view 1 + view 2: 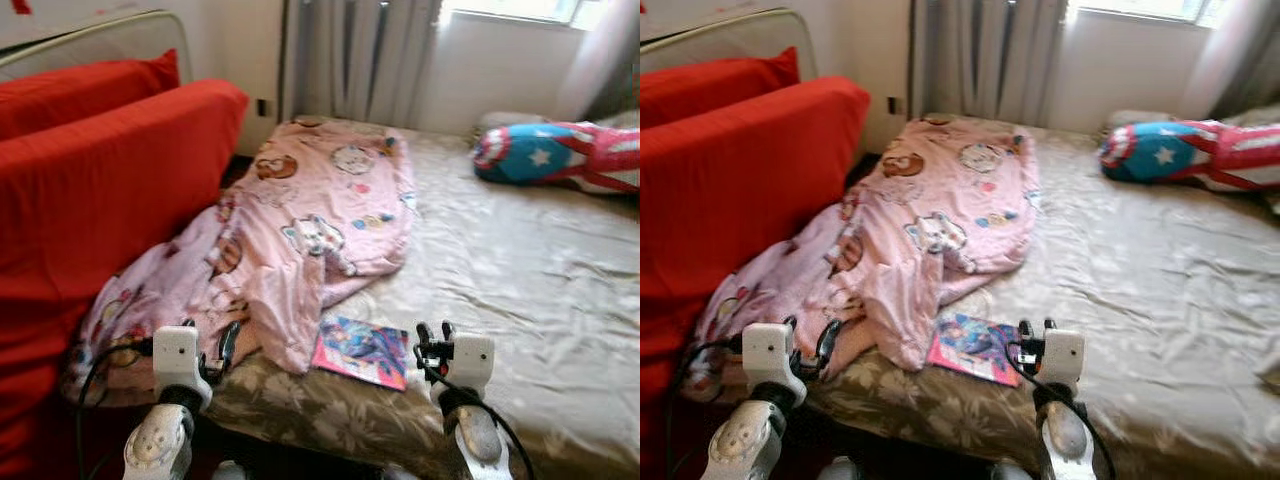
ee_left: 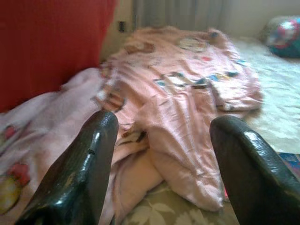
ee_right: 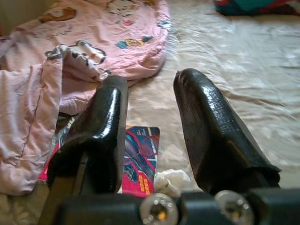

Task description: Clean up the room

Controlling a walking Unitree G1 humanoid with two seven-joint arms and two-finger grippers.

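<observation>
You stand at the foot edge of the bed (image 1: 520, 300), with both arms raised over its near border. The left gripper (image 1: 212, 345) hovers with its fingers (image 2: 82, 164) spread apart and nothing between them, just above the near hem of the crumpled pink blanket (image 1: 300, 230). The right gripper (image 1: 433, 335) is also parted and empty, held over bare sheet just beside the colourful book (image 1: 362, 350). The book lies flat near the bed's front edge, its left side touching or tucked under the blanket's lowest fold; the pictures do not settle which. A star-patterned cushion (image 1: 545, 152) rests far off near the window, and red pillows (image 1: 90, 170) stand along the left. The step in hand appears to be choosing a first item, and the book is the likelier target for the right arm. Lower that gripper toward the book's free right edge, keeping one finger low against the sheet so it can slide beneath the cover. Expect the satin sheet to bunch; approach shallowly. If the blanket overlaps the book, use the left gripper to pinch the fold and lift it clear first. Avoid closing on sheet fabric together with the book.
</observation>
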